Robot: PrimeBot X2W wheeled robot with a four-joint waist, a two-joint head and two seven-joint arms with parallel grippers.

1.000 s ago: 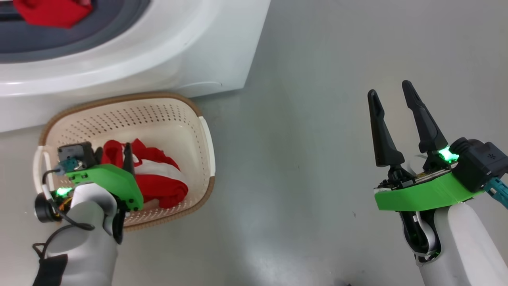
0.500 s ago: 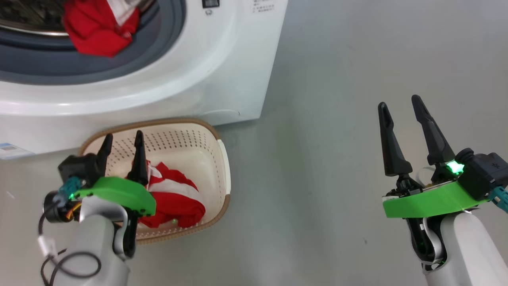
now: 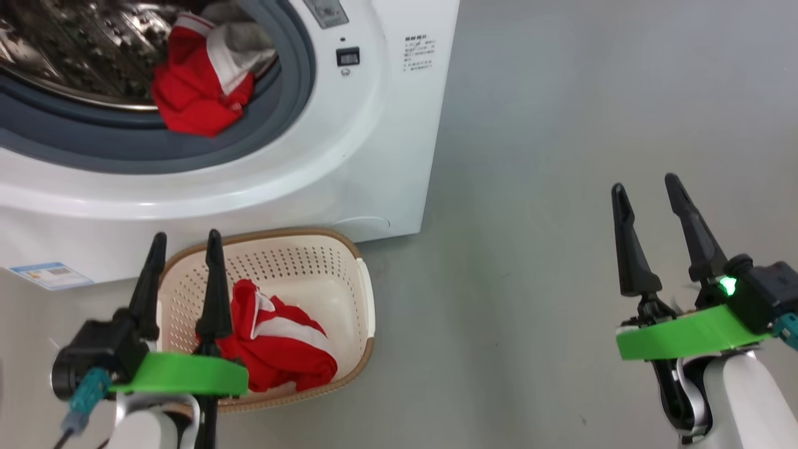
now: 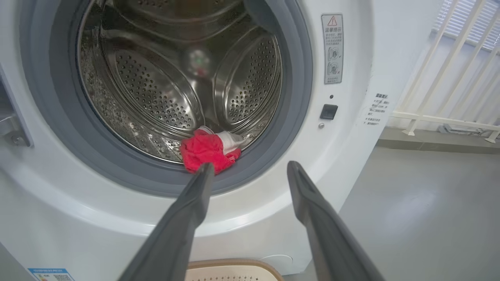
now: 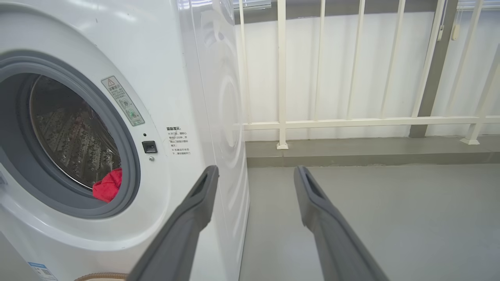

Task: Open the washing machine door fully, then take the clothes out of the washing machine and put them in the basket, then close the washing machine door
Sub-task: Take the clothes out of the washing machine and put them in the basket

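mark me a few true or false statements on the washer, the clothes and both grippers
1. A red garment lies in the basket, which stands on the floor in front of the washing machine. True.
2. The drum is empty. False: a red and white garment lies at the drum's front lip.
3. The left gripper is clamped on cloth. False: its fingers stand apart and hold nothing.
4. The right gripper is open above the floor, off to the machine's side. True.
5. The basket is heaped to its rim. False: one garment lies in it, and much of its inside is bare.
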